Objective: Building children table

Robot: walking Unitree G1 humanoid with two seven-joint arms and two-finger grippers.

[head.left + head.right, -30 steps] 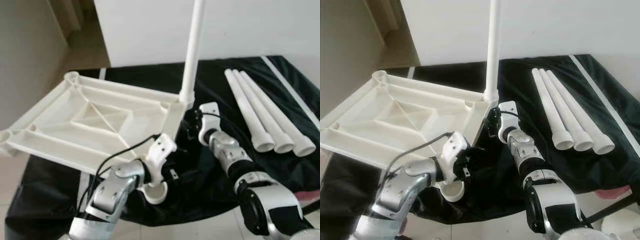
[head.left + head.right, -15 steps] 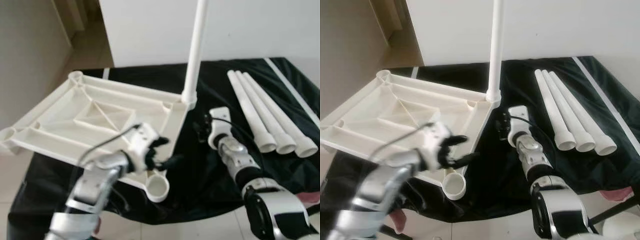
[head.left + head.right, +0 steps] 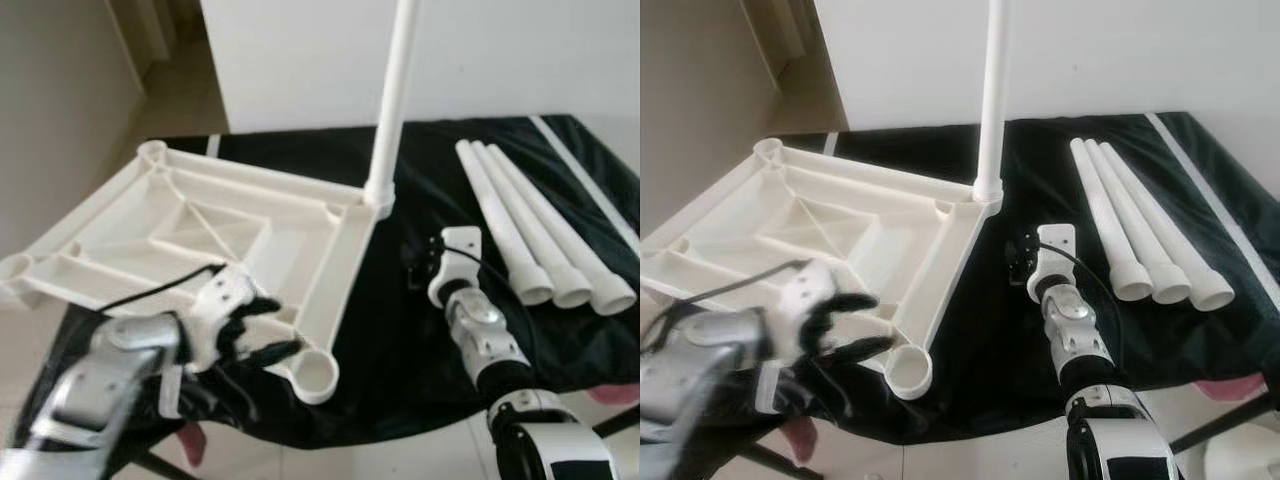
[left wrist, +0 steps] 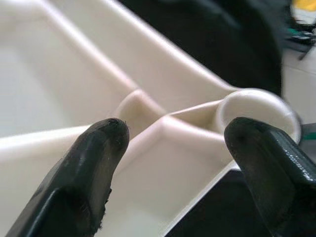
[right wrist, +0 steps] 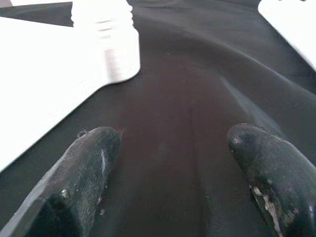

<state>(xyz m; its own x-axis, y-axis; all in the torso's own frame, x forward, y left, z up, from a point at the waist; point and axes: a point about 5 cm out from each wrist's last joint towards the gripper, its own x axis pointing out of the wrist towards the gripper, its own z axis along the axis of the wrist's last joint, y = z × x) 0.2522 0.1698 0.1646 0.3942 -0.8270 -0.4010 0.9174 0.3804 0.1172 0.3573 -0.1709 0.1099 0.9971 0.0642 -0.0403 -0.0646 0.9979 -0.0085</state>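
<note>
While lying upside down at centre-left, the white ribbed tabletop [image 3: 200,235] is sitting beneath the left claw [image 3: 262,328], fingers spread apart.

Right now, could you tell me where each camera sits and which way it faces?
Head eyes: forward and down at the white tabletop on black cloth, both arms showing.
Left wrist: along the open left gripper at the tabletop's corner socket.
Right wrist: along the open right gripper over cloth.
Shared: the tabletop.
</note>
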